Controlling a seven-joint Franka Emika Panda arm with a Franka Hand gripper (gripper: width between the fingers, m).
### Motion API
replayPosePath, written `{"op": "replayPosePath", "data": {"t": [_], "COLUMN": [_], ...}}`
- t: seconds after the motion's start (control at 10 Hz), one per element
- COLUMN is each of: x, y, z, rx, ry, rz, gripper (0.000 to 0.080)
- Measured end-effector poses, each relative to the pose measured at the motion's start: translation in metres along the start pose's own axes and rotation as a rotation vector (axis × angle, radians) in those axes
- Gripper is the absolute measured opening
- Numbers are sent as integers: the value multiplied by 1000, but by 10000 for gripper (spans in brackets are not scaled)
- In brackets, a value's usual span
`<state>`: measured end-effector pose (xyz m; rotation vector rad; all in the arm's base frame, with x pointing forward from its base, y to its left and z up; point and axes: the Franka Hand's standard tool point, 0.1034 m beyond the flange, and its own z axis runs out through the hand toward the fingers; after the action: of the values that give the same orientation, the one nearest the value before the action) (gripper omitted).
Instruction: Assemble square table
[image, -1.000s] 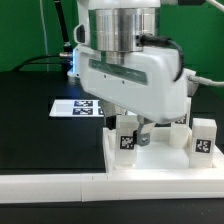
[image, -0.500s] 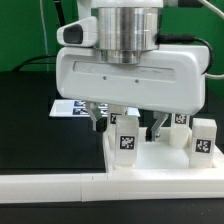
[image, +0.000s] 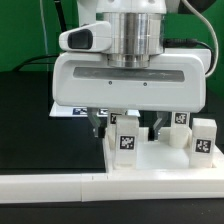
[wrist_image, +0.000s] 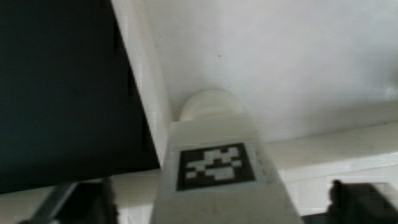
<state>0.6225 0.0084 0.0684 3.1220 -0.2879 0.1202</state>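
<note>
While the exterior view holds the gripper (image: 128, 128) low over the square table top (image: 160, 158), we note its fingers (image: 98, 124) straddling a tagged leg block (image: 125, 137) standing on that top, gap visible, nothing clenched. Three more leg blocks (image: 203, 140) stand on the top. Wrist view: leg block (wrist_image: 214, 150) between both fingertips (wrist_image: 80, 205), untouched.

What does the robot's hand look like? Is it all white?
Mostly white. The gripper has a wide, boxy white body with rounded corners, hanging under a shiny silver round wrist. Two small dark fingers stick out beneath it. A black cable curls behind it on the exterior view's right. I can't see any writing or stickers on it.
</note>
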Motion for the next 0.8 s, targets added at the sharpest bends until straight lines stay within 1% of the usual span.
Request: {"op": "replayPosePath", "data": {"t": [0.1,0.2,0.3,0.6,0.8], "x": [0,0,0,0,2], "y": [0,-1,-1,-1,1], "z": [0,0,0,0,-1], "rx": [1,5,6,8,20], "ry": [0,-1,-1,-2,-26], "rz": [16,107,172,376,752], "gripper": [391,391,287,287,287]}}
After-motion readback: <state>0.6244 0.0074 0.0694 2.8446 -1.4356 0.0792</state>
